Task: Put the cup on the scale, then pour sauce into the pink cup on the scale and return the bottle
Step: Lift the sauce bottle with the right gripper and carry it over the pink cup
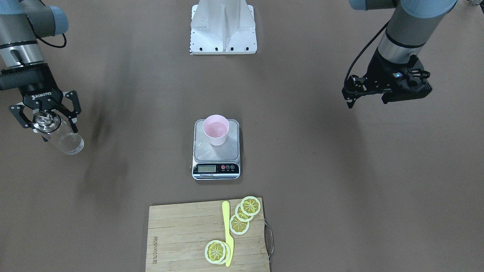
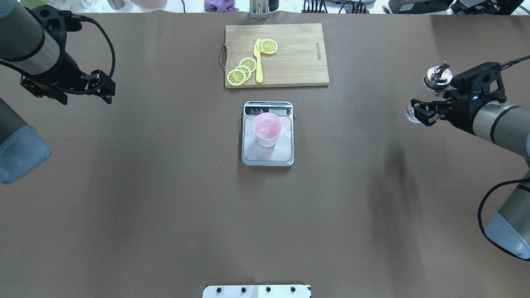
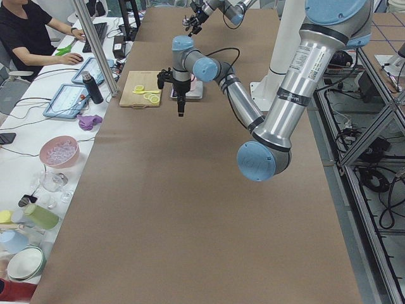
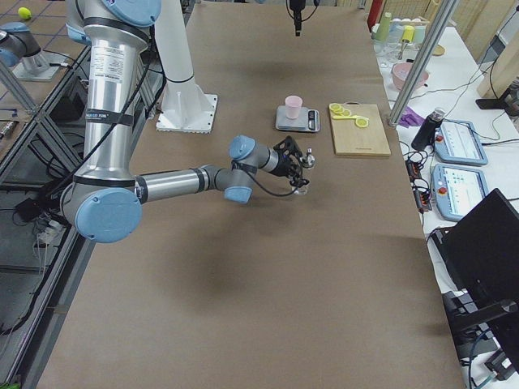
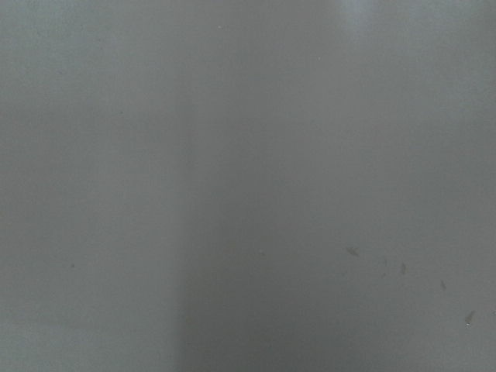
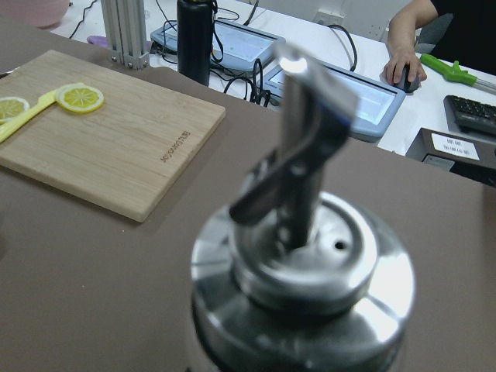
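The pale pink cup (image 1: 216, 130) stands upright on the silver scale (image 1: 206, 151) at the table's middle, also in the overhead view (image 2: 267, 129). Its inside has a faint wet sheen. The clear glass bottle (image 1: 64, 138) with a metal spout cap (image 6: 302, 263) is held above the table at my right side (image 2: 438, 78). My right gripper (image 1: 45, 113) is closed on the bottle's neck, holding it. My left gripper (image 1: 349, 102) hangs open and empty above bare table, far from the scale.
A wooden cutting board (image 1: 181, 234) with lemon slices (image 1: 245, 213) and a yellow knife (image 1: 227, 234) lies beyond the scale on the operators' side. The robot's white base plate (image 1: 223, 30) is behind the scale. Clear wet marks show on the scale platform (image 2: 288, 133).
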Robot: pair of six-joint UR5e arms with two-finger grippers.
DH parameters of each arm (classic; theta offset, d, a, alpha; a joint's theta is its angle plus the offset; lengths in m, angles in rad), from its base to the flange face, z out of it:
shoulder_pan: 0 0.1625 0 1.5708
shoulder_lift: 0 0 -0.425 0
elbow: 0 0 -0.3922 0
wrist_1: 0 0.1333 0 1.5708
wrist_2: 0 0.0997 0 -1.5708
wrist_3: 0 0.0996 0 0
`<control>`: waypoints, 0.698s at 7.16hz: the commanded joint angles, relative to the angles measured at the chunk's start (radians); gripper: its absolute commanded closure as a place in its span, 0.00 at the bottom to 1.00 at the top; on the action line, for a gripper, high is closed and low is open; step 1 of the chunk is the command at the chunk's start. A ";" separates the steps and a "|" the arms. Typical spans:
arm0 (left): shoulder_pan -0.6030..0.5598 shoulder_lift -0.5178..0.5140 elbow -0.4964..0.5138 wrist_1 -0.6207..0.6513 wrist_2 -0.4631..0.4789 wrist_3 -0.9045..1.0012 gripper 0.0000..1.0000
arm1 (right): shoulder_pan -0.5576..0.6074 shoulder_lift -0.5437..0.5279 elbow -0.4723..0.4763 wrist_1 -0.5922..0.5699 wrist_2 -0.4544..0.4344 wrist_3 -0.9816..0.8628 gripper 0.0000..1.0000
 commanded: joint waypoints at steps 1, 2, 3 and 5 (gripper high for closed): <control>-0.006 0.010 0.001 -0.014 0.000 0.001 0.01 | -0.016 0.143 0.060 -0.249 -0.060 -0.163 1.00; -0.013 0.010 0.008 -0.014 0.000 0.000 0.01 | -0.086 0.209 0.066 -0.365 -0.171 -0.176 1.00; -0.020 0.001 0.052 -0.017 0.015 0.001 0.01 | -0.182 0.266 0.067 -0.483 -0.305 -0.182 1.00; -0.045 0.002 0.069 -0.015 0.042 0.098 0.01 | -0.311 0.399 0.066 -0.727 -0.471 -0.184 1.00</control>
